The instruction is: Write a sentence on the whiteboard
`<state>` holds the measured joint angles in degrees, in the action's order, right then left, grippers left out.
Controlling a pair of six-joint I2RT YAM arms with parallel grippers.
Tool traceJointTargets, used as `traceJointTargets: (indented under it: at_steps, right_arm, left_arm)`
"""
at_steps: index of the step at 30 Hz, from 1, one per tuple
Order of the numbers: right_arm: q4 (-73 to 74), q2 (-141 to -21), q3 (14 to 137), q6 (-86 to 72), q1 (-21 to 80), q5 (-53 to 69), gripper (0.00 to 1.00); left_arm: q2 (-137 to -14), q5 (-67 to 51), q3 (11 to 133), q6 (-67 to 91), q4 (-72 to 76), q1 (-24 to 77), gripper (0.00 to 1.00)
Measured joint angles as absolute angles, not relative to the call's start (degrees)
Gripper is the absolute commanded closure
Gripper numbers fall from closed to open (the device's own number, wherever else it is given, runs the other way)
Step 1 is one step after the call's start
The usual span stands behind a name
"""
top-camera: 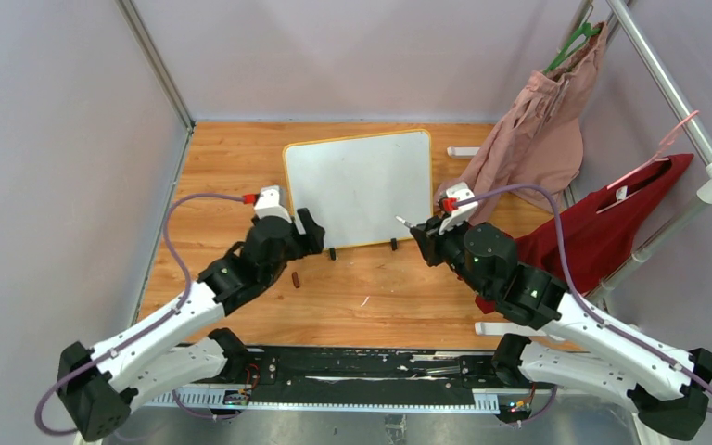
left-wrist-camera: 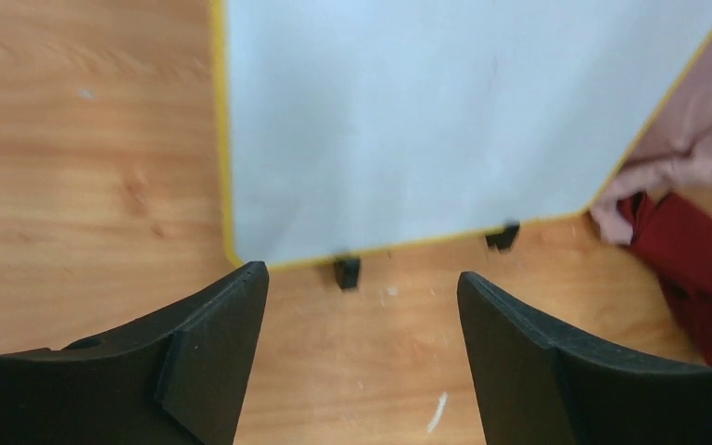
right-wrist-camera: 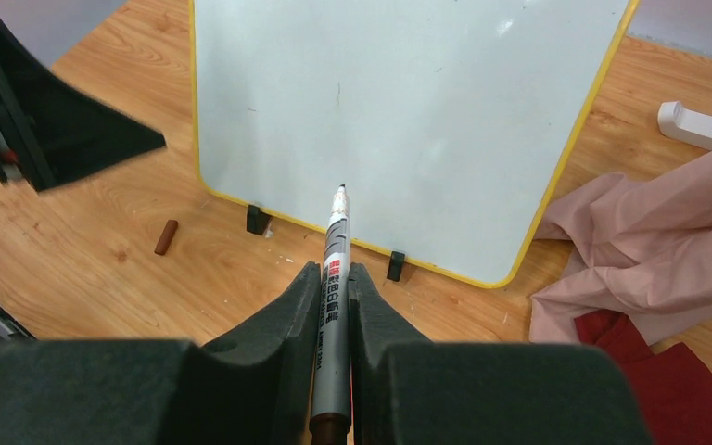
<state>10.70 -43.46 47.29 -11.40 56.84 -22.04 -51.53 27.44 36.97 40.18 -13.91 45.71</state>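
Whiteboard [top-camera: 360, 185] lay on wooden worktop [top-camera: 371, 297], centre, toward far edge; two black feet on near side. Left gripper [top-camera: 308, 227] sat just off board's near-left corner, jaws spread wide, holding nothing. Right gripper [top-camera: 424, 234] sat near board's near-right corner, clamped tight on marker [right-wrist-camera: 336, 250]; uncapped tip pointed at board's near edge, contact not discernible. Reddish-brown cap [top-camera: 296, 278] lay on worktop beside left gripper. Pink garment [top-camera: 538, 130] and red garment [top-camera: 603, 232] sat at worktop's right edge.
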Motion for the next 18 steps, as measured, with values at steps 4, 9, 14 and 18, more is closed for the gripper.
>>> traceJointTargets:
  at_steps: [4, 9, 14, 18]
  right_arm:
    - [9.39, -46.17, 47.33, -10.81, 56.84, -21.12, 1.0]
    - [5.82, -50.19, 47.42, -9.37, 56.84, -20.47, 1.0]
    - [1.54, -54.89, 48.47, -7.68, 56.84, -19.35, 1.0]
    - [-0.62, -58.54, 51.13, -7.29, 56.84, -19.2, 1.0]
  left_arm:
    - [-48.9, 19.27, 39.46, 33.98, -13.67, 32.93, 0.18]
    - [-50.74, 6.09, 39.94, 30.61, -10.63, 21.04, 0.18]
    - [-52.34, -3.22, 36.53, 30.15, 0.69, 15.4, 0.12]
    - [-53.67, -6.74, 34.39, 30.57, 8.51, 12.56, 0.09]
